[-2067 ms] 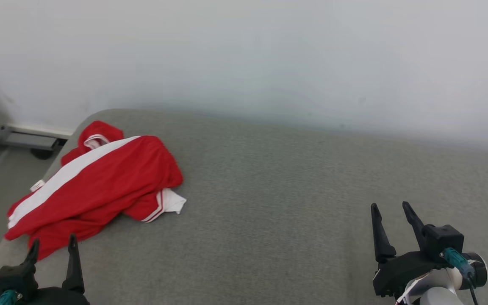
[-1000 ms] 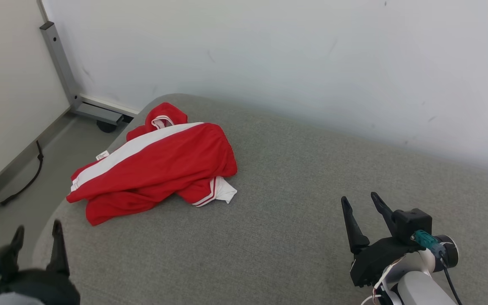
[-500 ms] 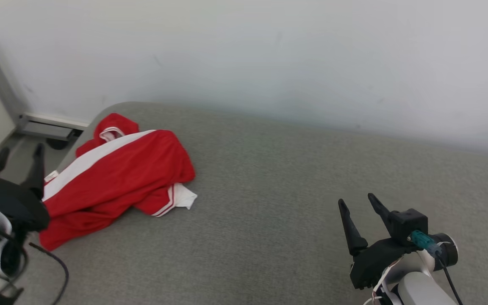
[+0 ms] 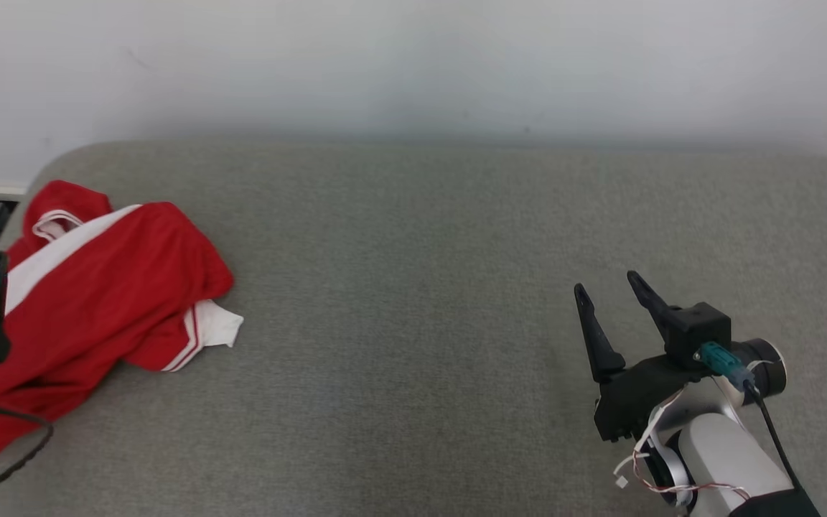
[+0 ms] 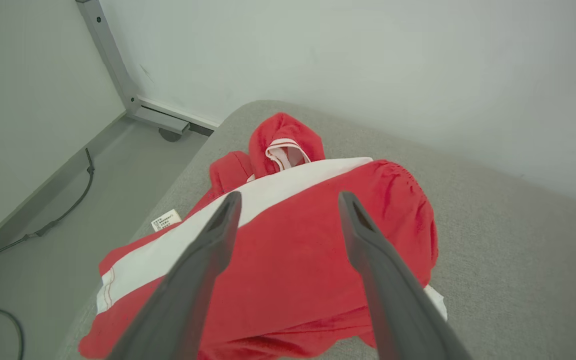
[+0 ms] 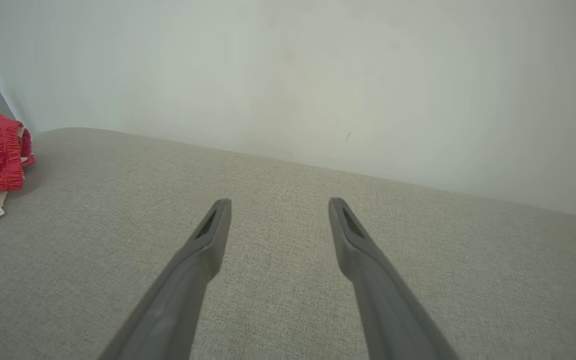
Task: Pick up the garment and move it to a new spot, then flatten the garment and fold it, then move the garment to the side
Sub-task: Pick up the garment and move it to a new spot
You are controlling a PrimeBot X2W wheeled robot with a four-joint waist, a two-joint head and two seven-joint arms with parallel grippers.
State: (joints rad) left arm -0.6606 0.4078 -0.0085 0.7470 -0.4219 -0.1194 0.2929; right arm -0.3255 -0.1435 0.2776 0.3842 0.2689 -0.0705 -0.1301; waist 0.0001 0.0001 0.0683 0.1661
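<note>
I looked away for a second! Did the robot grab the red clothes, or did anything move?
The left gripper moved up from in front of the red garment to its left side, open and pointing over it; nothing grabbed. The head camera turned, so the picture slid. Same as before: the garment lies crumpled on the grey cushion, and the right gripper waits open.

I see a red garment (image 4: pixel 112 287) with a broad white band (image 5: pixel 278 185) and thin red-and-white stripes along its white hem (image 4: pixel 194 332). The tabletop (image 4: pixel 413 301) is a plain grey weave. My left hand (image 5: pixel 289 196) and right hand (image 4: pixel 606 281) have dark grey fingers. The right wrist's plug (image 4: pixel 715 357) is teal, and the wall (image 4: pixel 413 64) is off-white.
</note>
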